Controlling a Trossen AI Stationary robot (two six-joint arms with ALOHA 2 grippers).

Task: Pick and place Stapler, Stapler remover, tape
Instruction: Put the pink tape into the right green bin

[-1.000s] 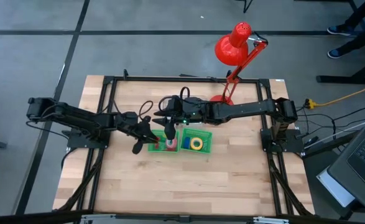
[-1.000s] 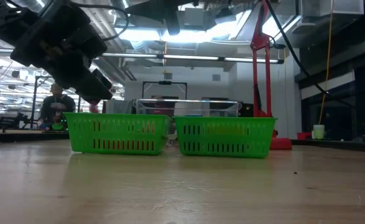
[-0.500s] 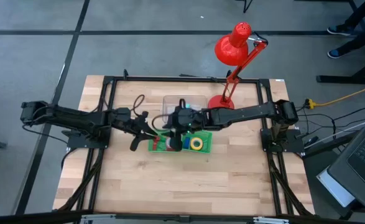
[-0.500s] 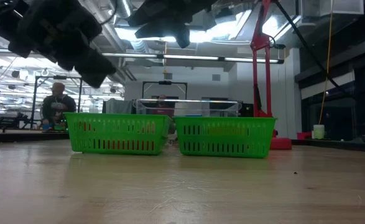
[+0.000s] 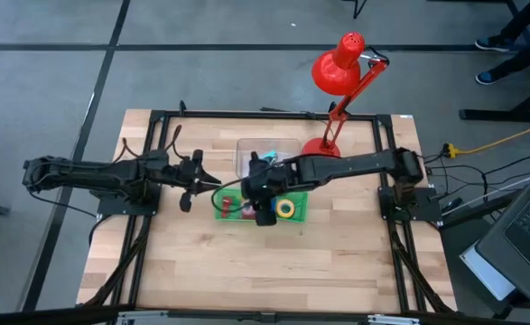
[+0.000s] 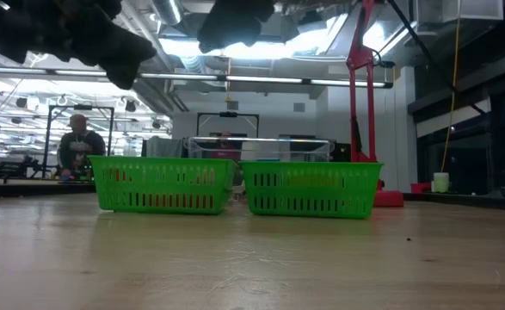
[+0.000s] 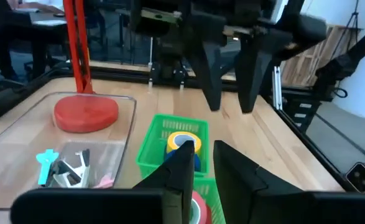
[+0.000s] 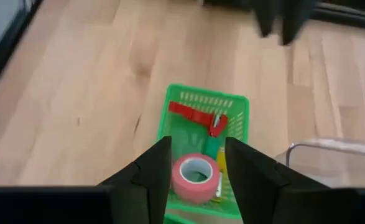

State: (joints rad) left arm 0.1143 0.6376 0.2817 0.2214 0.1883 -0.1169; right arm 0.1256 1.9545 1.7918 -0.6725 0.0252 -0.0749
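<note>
Left claw (image 5: 186, 200) has drawn back off the left green basket (image 5: 231, 209); right claw (image 5: 265, 217) has swung over the 2 baskets, hanging clear above them; right claw part open, left nearly shut, both empty. Pink tape (image 8: 196, 175) and red stapler remover (image 8: 198, 117) lie in left basket; yellow tape (image 5: 286, 208) in right basket (image 5: 285, 208), sorted off the bench (image 5: 274, 266).

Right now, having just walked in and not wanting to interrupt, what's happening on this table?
Two robot arms are sorting desk items into two green baskets. The right gripper hangs open and empty above the left basket, which holds a pink tape roll and a red staple remover. The left gripper waits nearly shut beside it. The right basket holds yellow tape.
</note>
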